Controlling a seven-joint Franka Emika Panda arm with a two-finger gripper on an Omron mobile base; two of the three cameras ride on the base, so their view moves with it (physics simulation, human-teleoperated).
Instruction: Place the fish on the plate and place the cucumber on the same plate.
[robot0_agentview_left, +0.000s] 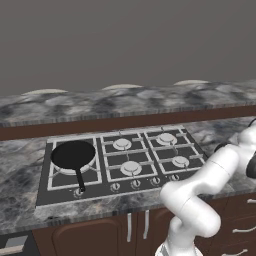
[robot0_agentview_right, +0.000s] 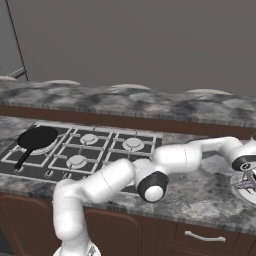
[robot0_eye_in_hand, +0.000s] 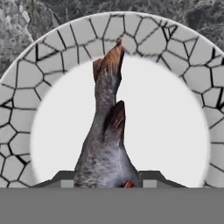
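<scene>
I hold the slender, likely slick fish (robot0_eye_in_hand: 105, 131) pinched mid-body in my gripper (robot0_eye_in_hand: 105, 177) over the plate (robot0_eye_in_hand: 26, 118) (light, so a gentle squeeze suffices).

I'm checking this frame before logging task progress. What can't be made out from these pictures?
- Fish: in the hand view its head end is cut off by the bottom edge, between the fingers.
- Whether the fish touches the plate or hangs above it: cannot tell.
- Plate in the right base view: cut by the right edge, partly behind the gripper.
- Frying pan: contents too dark to read.
</scene>
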